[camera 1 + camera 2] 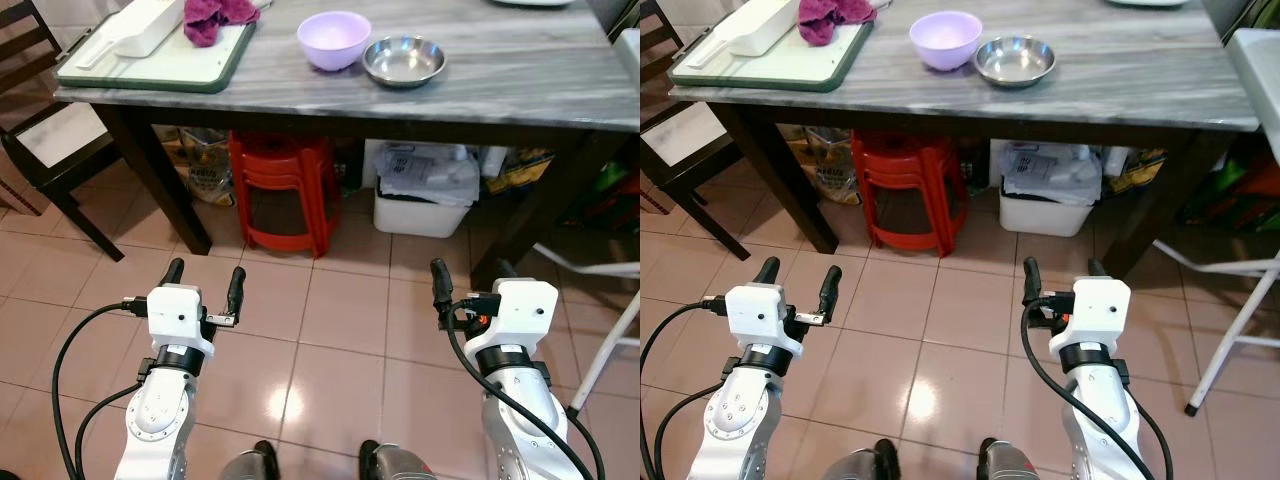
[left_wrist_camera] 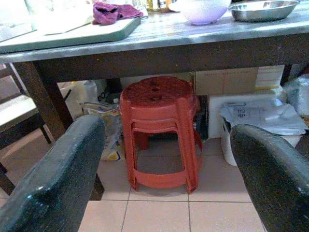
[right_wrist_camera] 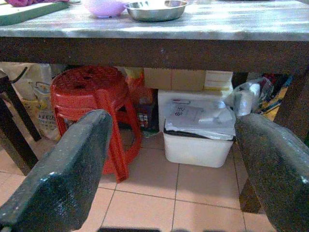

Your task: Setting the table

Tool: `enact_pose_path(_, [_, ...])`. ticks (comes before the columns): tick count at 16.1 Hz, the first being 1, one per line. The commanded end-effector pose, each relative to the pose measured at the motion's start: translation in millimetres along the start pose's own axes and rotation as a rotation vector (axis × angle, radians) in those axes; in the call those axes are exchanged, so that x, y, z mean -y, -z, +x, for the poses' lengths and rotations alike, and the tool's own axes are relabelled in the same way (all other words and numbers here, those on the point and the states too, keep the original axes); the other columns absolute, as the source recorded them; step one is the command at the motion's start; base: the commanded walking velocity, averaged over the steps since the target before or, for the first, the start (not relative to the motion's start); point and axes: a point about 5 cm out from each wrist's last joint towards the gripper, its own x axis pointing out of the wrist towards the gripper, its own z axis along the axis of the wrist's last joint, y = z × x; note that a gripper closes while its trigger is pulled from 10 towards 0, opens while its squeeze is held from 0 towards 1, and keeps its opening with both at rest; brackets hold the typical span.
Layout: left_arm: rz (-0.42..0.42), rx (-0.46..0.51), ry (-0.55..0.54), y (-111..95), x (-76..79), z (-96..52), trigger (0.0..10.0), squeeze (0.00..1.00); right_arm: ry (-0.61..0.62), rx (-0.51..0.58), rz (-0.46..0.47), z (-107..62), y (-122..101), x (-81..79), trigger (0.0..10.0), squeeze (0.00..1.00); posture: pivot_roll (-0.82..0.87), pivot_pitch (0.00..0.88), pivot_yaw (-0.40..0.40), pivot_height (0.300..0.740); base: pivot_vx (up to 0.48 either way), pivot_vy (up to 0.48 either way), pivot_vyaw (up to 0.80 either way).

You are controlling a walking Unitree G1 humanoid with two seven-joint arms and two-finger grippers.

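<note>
I'm short of the bench (image 1: pixel 520 90) — left claw (image 1: pixel 205 282) and right claw (image 1: pixel 1060 275) both spread, empty, low. Lilac bowl (image 1: pixel 334 39) and steel bowl (image 1: pixel 404 60) sit far-centre; next, step closer and reach.

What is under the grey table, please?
Under the table stand stacked red stools, a white bin topped with papers, and a printed bag. Boxes sit behind the bin; the rest is hidden in shadow.
</note>
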Motion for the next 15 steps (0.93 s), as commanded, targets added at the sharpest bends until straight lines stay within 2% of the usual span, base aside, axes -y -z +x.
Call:
enact_pose_path(1, [-0.005,-0.029,0.007,5.3,0.0,-3.0,10.0,0.00,0.001,-0.001,0.005,-0.9,1.1,0.5,10.0,0.00,-0.09,0.200,0.068,0.740,0.000,-0.412,0.00])
enact_pose_path(15, [-0.013,-0.034,0.022,5.4,2.3,-1.4,10.0,0.00,-0.028,0.029,0.003,4.7,-3.9,-3.2,10.0,0.00,-0.09,0.201,0.061,0.740,0.000,-0.453,0.00])
